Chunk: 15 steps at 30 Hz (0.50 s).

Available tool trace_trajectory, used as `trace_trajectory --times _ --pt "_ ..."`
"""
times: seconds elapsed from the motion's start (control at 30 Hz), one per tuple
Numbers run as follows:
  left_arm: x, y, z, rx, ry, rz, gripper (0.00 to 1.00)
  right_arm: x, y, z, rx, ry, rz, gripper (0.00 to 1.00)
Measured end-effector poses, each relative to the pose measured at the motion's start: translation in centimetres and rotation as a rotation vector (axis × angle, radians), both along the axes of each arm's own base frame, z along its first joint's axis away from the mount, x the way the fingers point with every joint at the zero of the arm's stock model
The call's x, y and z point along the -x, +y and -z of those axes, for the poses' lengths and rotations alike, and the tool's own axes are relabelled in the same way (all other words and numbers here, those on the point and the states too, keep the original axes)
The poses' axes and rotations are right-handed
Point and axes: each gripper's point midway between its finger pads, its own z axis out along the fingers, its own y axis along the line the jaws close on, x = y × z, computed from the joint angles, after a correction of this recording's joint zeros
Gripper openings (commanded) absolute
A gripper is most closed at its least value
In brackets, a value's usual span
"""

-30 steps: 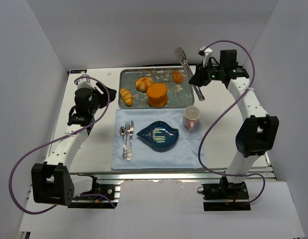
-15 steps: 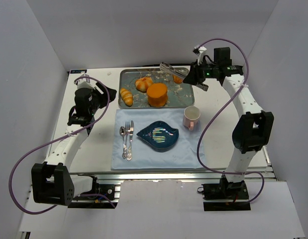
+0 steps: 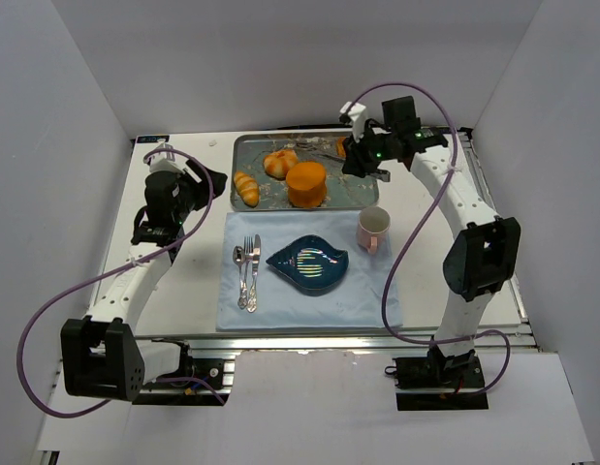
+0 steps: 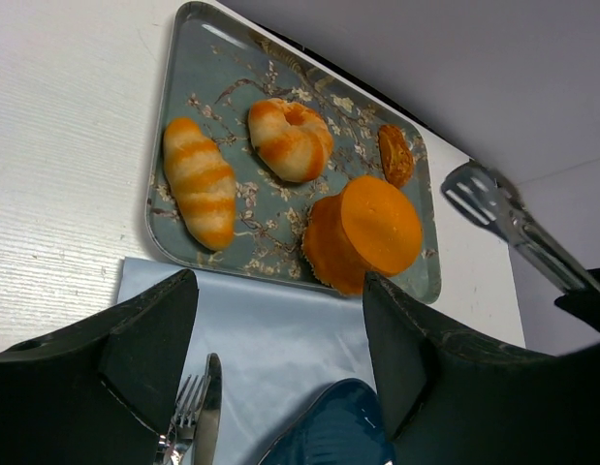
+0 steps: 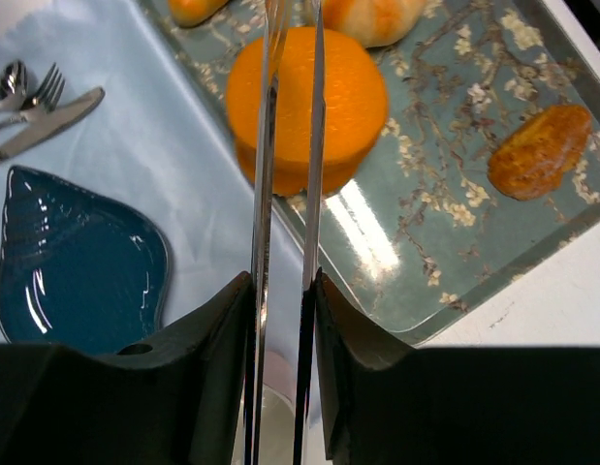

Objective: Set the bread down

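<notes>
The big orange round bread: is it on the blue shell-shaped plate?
No, the smooth orange round bread lies on the grey floral metal tray, apart from the blue shell-shaped plate.

White arms point(image 3: 135, 276), black joints point(image 3: 101, 356), purple cables point(image 3: 21, 363)

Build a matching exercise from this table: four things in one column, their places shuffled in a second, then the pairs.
1 smooth orange round bread
2 pink mug
3 dark blue shell-shaped plate
4 metal tongs

A clamped in the right gripper
B middle of the pale blue cloth
C on the flowered metal tray
D on the cloth, right of the plate

Pairs: 1-C, 2-D, 3-B, 4-A
</notes>
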Motion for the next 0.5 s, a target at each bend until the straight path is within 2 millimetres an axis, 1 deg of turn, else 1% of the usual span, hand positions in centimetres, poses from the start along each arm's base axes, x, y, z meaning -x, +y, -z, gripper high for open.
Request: trace_trajectory --times 0.13,0.2,0.5 --pt "0.2 0.0 -0.2 0.0 -0.006 0.0 0.78 1.4 1.7 0.9 0.093 -0.038 -0.077 0.36" --pt "0.4 0.1 -0.2 0.0 -0.01 -0.001 0.78 1.9 2.2 1.3 0.137 -0.058 -0.11 0.36" --pt "1.2 0.2 -0.1 0.0 -0.016 -0.003 0.78 3.2 3.3 3.1 0.291 -0.117 -0.194 0.38"
